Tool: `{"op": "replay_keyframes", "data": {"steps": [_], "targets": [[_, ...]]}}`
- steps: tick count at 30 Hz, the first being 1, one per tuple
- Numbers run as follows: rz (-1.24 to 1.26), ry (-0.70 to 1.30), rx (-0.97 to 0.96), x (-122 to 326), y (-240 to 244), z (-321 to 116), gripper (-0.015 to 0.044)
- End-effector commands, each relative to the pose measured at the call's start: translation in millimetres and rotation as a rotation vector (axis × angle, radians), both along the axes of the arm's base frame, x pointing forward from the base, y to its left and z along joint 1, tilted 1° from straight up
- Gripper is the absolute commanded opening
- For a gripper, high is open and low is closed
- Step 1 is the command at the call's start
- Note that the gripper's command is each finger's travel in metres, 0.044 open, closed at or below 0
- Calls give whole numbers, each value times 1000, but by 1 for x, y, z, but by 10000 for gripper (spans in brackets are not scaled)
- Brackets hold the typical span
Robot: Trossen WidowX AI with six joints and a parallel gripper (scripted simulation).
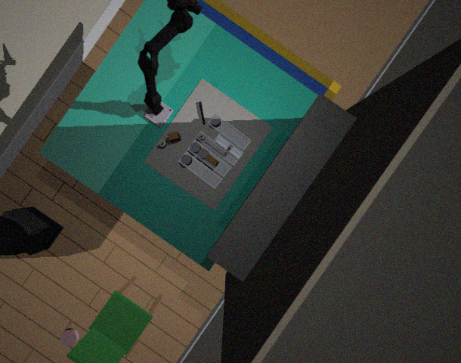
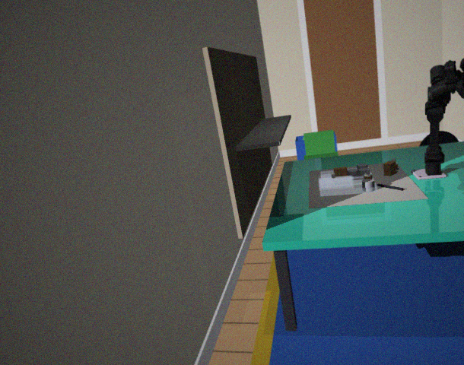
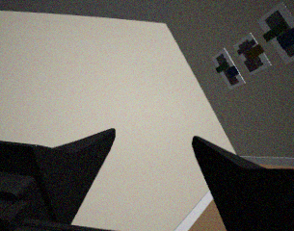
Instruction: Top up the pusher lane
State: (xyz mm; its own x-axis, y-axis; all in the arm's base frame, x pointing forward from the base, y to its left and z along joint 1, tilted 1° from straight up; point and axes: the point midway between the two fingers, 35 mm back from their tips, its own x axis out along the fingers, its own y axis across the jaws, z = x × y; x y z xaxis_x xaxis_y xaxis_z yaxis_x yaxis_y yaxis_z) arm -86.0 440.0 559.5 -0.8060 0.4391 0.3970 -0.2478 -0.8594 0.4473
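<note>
Though small, several round jars in pale lanes.

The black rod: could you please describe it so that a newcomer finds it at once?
On the green table lies a grey mat. The thin, straight black rod lies on it, near the clear lanes. Its neighbours are round or blocky; only it is long and thin.
</note>
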Motion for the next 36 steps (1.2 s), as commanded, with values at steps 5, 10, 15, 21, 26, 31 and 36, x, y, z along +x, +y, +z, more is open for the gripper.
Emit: {"op": "replay_keyframes", "data": {"steps": [5,10,15,21,26,31,36], "targets": [[-148,41,-98,53,19,-12,440],[-365,107,-234,133,32,-34,440],[-585,183,-367,215,28,-62,440],[-848,284,-525,310,0,-102,440],[-1064,380,-658,380,-42,-140,440],[-1270,486,-795,437,-100,-180,440],[-1460,607,-940,477,-169,-221,440]]}}
